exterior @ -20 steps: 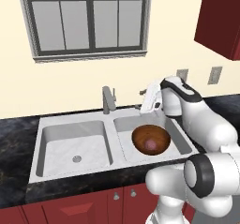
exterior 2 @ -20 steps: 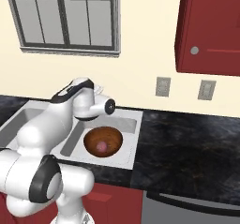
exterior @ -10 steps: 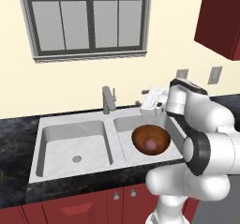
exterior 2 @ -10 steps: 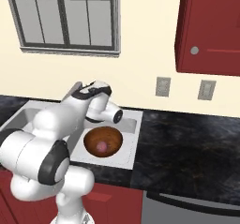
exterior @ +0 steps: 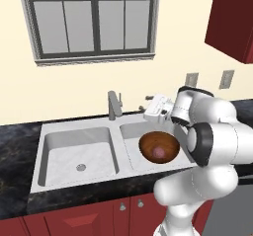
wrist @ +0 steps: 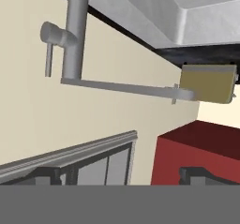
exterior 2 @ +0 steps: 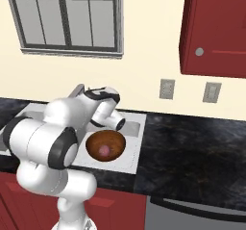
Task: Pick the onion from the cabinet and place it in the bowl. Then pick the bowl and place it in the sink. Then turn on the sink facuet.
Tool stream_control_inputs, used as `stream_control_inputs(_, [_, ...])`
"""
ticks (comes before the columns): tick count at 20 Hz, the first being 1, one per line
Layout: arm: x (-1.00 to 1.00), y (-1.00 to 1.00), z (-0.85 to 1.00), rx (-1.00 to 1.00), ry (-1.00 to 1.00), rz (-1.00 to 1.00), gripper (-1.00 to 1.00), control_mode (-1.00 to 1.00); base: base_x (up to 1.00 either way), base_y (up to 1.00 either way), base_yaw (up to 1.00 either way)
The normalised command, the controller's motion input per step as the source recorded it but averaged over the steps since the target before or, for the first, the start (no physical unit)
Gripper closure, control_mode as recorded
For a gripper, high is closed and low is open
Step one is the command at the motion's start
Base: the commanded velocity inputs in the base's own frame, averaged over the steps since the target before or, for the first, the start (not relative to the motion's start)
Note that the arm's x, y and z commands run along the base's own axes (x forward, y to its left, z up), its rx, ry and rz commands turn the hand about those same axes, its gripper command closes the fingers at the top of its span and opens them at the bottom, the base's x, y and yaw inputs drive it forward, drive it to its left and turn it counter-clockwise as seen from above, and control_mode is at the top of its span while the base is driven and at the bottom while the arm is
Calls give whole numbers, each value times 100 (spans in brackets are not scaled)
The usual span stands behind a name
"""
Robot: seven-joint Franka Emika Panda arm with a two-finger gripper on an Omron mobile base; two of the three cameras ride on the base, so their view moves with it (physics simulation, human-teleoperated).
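The white arm rises from the base, bends at its dark elbow and reaches forward over the right basin of the sink [exterior: 74, 148]. Its wrist is turned so the gripper [exterior: 148, 112] lies roughly level, pointing left toward the faucet [exterior: 114, 105] at the back edge of the sink. In the left base view the gripper sits near the faucet post, above the back rim of the right basin, with a gap between them. The fingers stand wide apart and hold nothing.

The hand view is rolled over: the faucet [wrist: 72, 35] hangs from the top, with its lever knob to the left of the post and a long flat spout running right toward a yellowish sponge-like block [wrist: 207, 83]. The window frame [wrist: 70, 155] and a red cabinet [wrist: 199, 153] lie along the bottom.

The brown bowl [exterior: 158, 147] sits in the right basin, below the forearm, and the pinkish onion [exterior: 159, 152] rests at its bottom. From the right base view the bowl [exterior 2: 105, 146] and onion [exterior 2: 103, 151] show just beside the arm's elbow.

The red wall cabinet [exterior 2: 216, 29] hangs upper right, door closed, pale knob showing. No writing or labels can be read anywhere.
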Motion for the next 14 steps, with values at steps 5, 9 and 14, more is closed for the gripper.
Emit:
stream_control_inputs(5, [18,22,0,0,0,0,-100,-100,0,0,0])
stream_control_inputs(9, [29,28,0,0,0,0,-100,-100,0,0,0])
stream_control_inputs(14, [41,16,0,0,0,0,-100,-100,0,0,0])
